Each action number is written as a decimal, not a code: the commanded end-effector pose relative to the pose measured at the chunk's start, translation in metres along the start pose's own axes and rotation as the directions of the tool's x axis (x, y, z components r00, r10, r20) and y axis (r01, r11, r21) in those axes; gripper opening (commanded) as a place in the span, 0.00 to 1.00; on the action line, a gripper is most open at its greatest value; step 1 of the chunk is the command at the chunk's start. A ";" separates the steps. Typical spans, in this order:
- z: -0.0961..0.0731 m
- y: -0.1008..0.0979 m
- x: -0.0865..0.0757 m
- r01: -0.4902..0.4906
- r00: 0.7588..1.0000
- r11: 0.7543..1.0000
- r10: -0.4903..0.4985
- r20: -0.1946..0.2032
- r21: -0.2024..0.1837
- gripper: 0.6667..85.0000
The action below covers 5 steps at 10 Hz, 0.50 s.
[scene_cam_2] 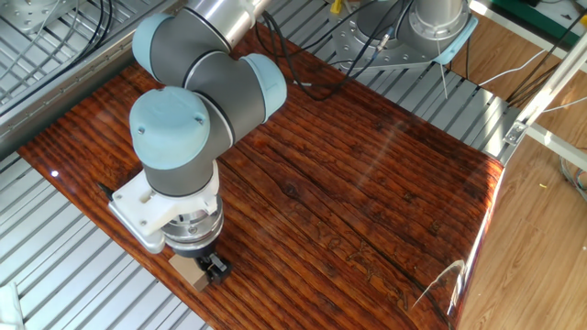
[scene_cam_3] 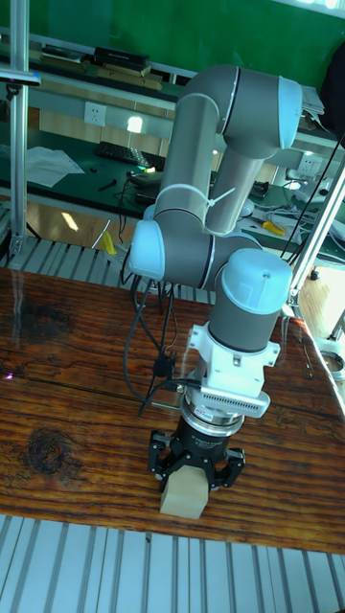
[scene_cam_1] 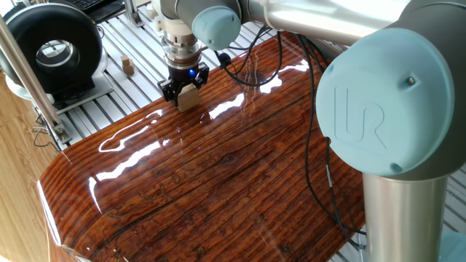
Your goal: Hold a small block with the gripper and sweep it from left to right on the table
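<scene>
The small block (scene_cam_1: pixel 188 97) is a light-tan wooden cube clamped between the black fingers of my gripper (scene_cam_1: pixel 184 90). It rests at the far edge of the glossy reddish-brown table (scene_cam_1: pixel 218 182). In the tall fixed view the small block (scene_cam_3: pixel 186 494) sits under the gripper (scene_cam_3: pixel 195 469) right at the table's (scene_cam_3: pixel 77 421) near edge. From the other side only a corner of the small block (scene_cam_2: pixel 189 270) shows below the wrist, with one fingertip of the gripper (scene_cam_2: pixel 209 267) beside it. The blue light on the claw is lit.
A tiny darker wooden piece (scene_cam_1: pixel 127 66) stands on the slatted aluminium surface (scene_cam_1: pixel 95 109) left of the gripper. A black round device (scene_cam_1: pixel 51 47) sits at the far left. Black cables (scene_cam_1: pixel 247 65) trail over the table behind the arm. A metal post (scene_cam_1: pixel 29 73) stands left.
</scene>
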<state>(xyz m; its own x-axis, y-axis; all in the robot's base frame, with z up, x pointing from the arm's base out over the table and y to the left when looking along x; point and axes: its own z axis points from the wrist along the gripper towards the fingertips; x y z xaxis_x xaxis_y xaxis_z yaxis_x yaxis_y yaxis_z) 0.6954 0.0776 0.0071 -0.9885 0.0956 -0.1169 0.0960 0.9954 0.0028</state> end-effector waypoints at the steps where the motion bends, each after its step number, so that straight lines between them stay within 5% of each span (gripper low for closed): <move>1: -0.001 0.006 0.000 -0.016 1.000 1.000 0.016 -0.002 -0.023 0.00; 5: -0.001 0.006 0.000 -0.014 1.000 1.000 0.014 -0.002 -0.019 0.00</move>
<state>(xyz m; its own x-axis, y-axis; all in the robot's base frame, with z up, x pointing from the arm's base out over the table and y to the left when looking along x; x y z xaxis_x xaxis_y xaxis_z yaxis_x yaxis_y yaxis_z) 0.6951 0.0815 0.0069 -0.9882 0.1003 -0.1160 0.0998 0.9950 0.0105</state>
